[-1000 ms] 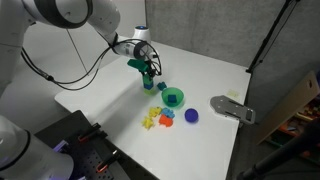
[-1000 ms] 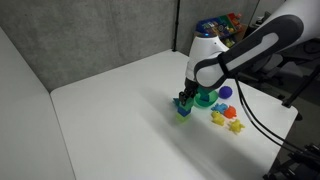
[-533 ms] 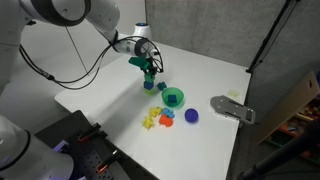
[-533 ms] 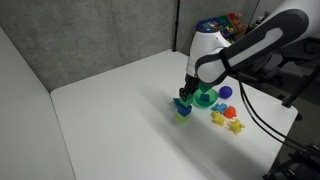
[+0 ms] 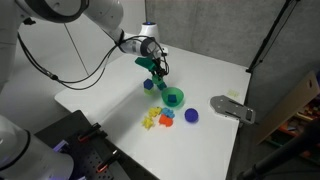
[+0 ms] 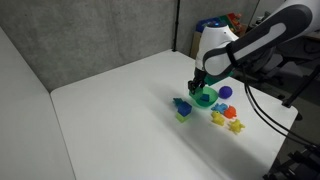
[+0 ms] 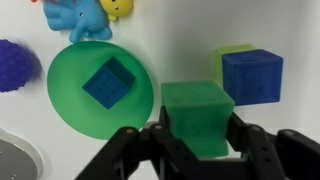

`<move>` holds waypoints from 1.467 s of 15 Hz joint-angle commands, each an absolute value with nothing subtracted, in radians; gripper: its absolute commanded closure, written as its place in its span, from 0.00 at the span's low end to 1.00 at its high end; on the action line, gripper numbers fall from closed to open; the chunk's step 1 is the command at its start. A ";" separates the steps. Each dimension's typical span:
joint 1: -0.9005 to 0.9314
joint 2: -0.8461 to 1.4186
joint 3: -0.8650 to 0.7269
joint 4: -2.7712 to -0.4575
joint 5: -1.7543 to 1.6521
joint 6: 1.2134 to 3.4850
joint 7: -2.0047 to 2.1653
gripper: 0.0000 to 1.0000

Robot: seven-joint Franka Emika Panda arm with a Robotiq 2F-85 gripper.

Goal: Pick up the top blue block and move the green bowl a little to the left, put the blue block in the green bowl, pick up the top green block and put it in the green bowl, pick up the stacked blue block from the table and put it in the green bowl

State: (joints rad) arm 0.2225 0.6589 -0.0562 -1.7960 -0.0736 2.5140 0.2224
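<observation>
Pincer (image 7: 198,130) clamps the top green block (image 7: 197,108); top blue block (image 7: 108,82) lies in the green bowl (image 7: 70,98).

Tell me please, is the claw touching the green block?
Touching. The wrist view shows the claw clamped on both sides of the green block.

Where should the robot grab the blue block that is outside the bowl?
From straight above, pinching two opposite flat sides of the blue block. It is a cube sitting level, its top is free, and the green bowl stands apart from it. First the gripper must drop its green block.
</observation>
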 commanded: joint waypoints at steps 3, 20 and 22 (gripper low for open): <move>0.209 0.660 -0.120 -1.836 -0.093 2.518 0.317 0.71; 0.156 0.752 -0.170 -1.773 -0.074 2.528 0.394 0.71; 0.155 0.750 -0.167 -1.771 -0.073 2.524 0.390 0.19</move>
